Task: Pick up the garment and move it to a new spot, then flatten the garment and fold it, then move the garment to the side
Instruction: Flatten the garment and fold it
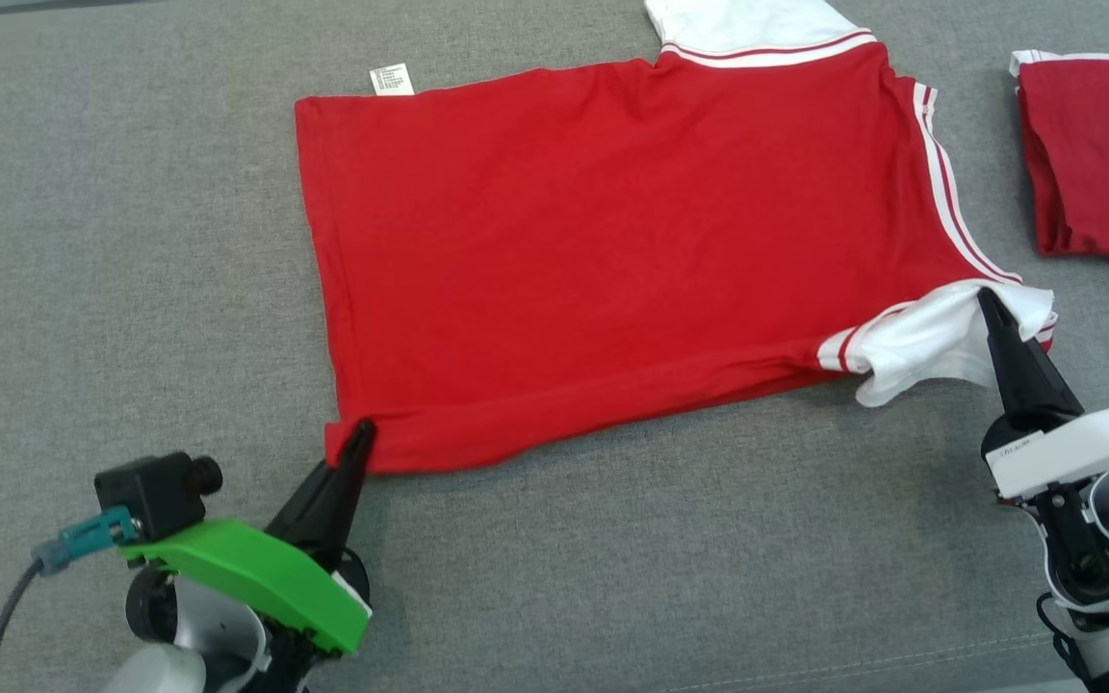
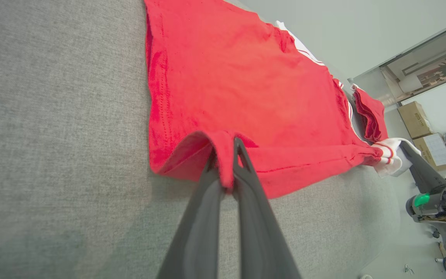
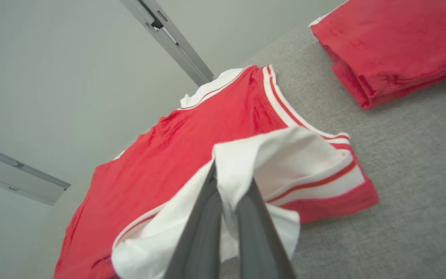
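Two grippers sat at the near edge of the red shirt, one at each end of it. The left gripper had its fingers closed on the near hem corner, with a fold of red cloth pinched between them and raised a little off the grey bench. The right gripper had its fingers closed on the white sleeve, and bunched cloth spilled to either side of them in the right wrist view.

The shirt lay spread and mostly flat in the middle of the bench. Its long axis ran across, from the hem on the robot's left to the shoulders on its right. The held edge therefore ran from one gripper to the other, and the body of the shirt stretched away from both pairs of fingers. Neither arm was plainly nearer; each had its own end.

The next move was probably a release of this near edge onto the bench. That would call for both grippers to open together.

Bare bench lay left of the hem and in front of the near edge. Farther off, a small label stuck out at the far hem corner, and the far sleeve ran off the top of the head view. At the far right a folded garment lay apart from the shirt, which left less room on that side.
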`<state>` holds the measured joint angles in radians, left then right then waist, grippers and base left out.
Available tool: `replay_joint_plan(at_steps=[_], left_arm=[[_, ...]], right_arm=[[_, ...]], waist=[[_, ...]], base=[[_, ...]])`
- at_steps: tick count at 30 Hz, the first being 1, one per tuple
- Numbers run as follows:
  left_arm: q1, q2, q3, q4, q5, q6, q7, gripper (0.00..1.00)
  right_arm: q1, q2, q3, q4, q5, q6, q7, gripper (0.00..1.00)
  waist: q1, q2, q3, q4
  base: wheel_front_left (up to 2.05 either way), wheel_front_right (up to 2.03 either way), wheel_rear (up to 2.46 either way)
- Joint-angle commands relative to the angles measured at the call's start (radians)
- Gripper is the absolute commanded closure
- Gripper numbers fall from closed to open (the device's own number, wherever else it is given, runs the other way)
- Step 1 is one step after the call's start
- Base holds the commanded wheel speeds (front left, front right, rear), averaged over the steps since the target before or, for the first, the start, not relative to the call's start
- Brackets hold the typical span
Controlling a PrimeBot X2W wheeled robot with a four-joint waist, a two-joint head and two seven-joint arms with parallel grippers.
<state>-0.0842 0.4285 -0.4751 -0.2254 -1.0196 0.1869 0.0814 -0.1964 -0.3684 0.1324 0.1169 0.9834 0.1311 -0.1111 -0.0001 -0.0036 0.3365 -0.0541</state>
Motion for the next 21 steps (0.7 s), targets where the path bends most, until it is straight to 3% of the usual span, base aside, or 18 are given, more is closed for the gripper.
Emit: replay_joint_plan(at_steps=[1,9,21], left_arm=[[-0.053,0.01,0.013,0.018,-0.013,0.013,0.024,1.0],[-0.189,-0.002,0.019,0.113,-0.013,0.022,0.087,1.0],[-0.344,-0.055,-0.014,0.286,0.003,-0.007,0.115,1.0]], right_arm=[[-0.044,0.002,-0.005,0.038,-0.014,-0.001,0.012,1.0],[-0.179,0.022,0.02,0.163,-0.066,-0.001,0.058,1.0],[-0.316,0.022,0.072,0.282,-0.117,-0.001,0.052,1.0]], waist=[[0.0001,0.0036,0.003,0.001],[0.0001,0.0036,0.024,-0.005],[0.0001,0.0036,0.058,0.002]], base=[[0.0,0.0,0.0],[0.0,0.0,0.0],[0.0,0.0,0.0]])
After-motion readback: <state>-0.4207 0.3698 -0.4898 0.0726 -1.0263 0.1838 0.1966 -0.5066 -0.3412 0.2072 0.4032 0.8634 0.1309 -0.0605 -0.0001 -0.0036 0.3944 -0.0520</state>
